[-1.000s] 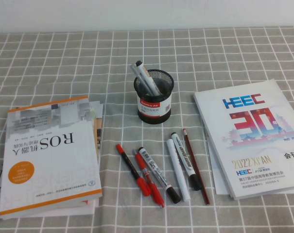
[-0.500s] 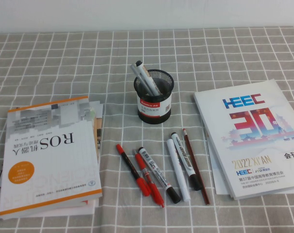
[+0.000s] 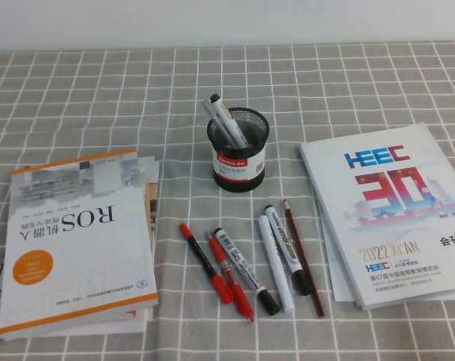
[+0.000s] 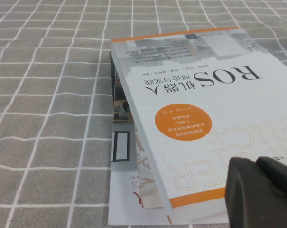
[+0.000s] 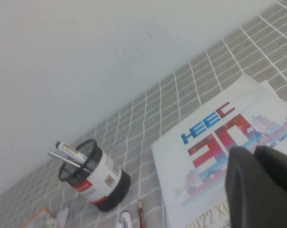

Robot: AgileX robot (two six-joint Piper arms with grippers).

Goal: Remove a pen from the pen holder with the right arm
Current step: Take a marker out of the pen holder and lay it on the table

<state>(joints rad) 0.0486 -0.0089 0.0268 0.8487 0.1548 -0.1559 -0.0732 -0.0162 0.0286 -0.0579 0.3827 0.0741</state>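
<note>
A black mesh pen holder (image 3: 238, 149) with a red and white label stands upright at the table's middle, and a grey marker (image 3: 225, 120) leans out of it toward the left. The right wrist view shows the same holder (image 5: 98, 178) and marker (image 5: 72, 152) some way off. My right gripper (image 5: 254, 151) hangs shut and empty above the HEEC booklet (image 5: 214, 142), well to the right of the holder. My left gripper (image 4: 255, 161) is shut and empty over the ROS book (image 4: 200, 95). Neither arm shows in the high view.
Several loose pens and markers (image 3: 246, 271) lie in a row in front of the holder. The ROS book stack (image 3: 77, 233) takes up the left side and the HEEC booklets (image 3: 389, 210) the right. A grey checked cloth (image 3: 137, 90) covers the table.
</note>
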